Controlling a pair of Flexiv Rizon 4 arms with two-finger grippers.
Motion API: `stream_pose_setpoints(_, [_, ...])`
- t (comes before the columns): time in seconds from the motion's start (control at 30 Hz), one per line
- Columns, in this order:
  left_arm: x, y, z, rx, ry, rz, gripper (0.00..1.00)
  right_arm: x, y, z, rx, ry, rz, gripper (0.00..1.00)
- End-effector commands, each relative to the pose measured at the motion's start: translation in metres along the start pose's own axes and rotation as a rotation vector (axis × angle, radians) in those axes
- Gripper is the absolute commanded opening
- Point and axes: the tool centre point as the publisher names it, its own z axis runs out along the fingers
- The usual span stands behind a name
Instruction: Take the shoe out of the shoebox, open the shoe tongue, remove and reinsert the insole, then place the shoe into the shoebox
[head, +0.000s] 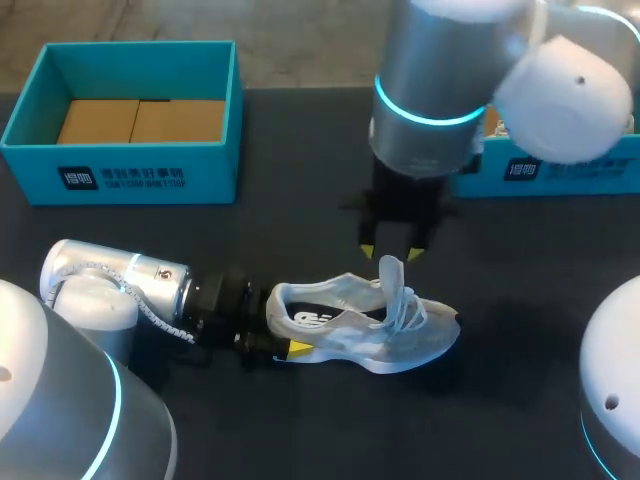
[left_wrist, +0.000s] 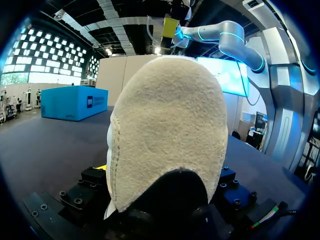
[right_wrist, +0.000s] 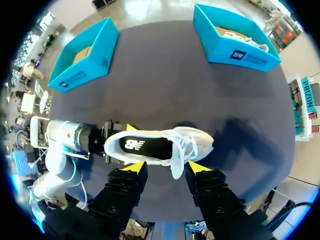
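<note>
Shoe (head: 365, 325), heel in left pincer (head: 283, 327)

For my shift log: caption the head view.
Left gripper holds the shoe by the heel while the open right gripper hangs over its raised tongue.

You have the shoe (head: 370, 335) standing on its sole on the dark bench (head: 300, 205), toe to the right and heel to the left. Your left arm (head: 130, 285) lies low across the bench. The left jaws are at the heel, with one yellow tip showing against its near side. Your right arm (head: 430, 110) hangs down from the far right. The right jaws stand spread just above the raised tongue (head: 390, 272); you can't tell whether they touch it. The dark insole (head: 330, 318) lies inside the shoe. An open teal shoebox (head: 140, 170) stands at the far left, and a second teal box (head: 560, 170) sits partly behind the right arm.
</note>
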Motion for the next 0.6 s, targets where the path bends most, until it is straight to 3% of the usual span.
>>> stream_pose_setpoints(0.03, [0.001,0.003,0.002,0.000,0.001,0.000,0.00,0.007,0.002,0.002,0.003,-0.093,0.001,0.49])
stream_pose_setpoints(0.23, [0.001,0.003,0.002,0.000,0.001,0.000,0.00,0.007,0.002,0.002,0.003,-0.093,0.001,0.49])
stream_pose_setpoints(0.27, [0.001,0.003,0.002,0.000,0.001,0.000,0.00,0.028,0.006,-0.001,0.021,-0.130,-0.105,0.30])
stream_pose_setpoints(0.3, [0.001,0.003,0.002,0.000,0.001,0.000,0.00,0.059,0.001,0.003,0.022,-0.064,-0.313,0.00])
stream_pose_setpoints(0.33, [0.001,0.003,0.002,0.000,0.001,0.000,0.00,0.060,0.001,0.004,0.023,-0.002,-0.505,0.00])
stream_pose_setpoints(0.37, [0.001,0.003,0.002,0.000,0.001,0.000,0.00,0.062,0.001,0.004,0.025,0.010,-0.552,0.00])
stream_pose_setpoints(0.6, [0.001,0.003,0.002,0.000,0.001,0.000,0.00,0.066,0.001,0.006,0.018,0.049,-0.629,0.00])
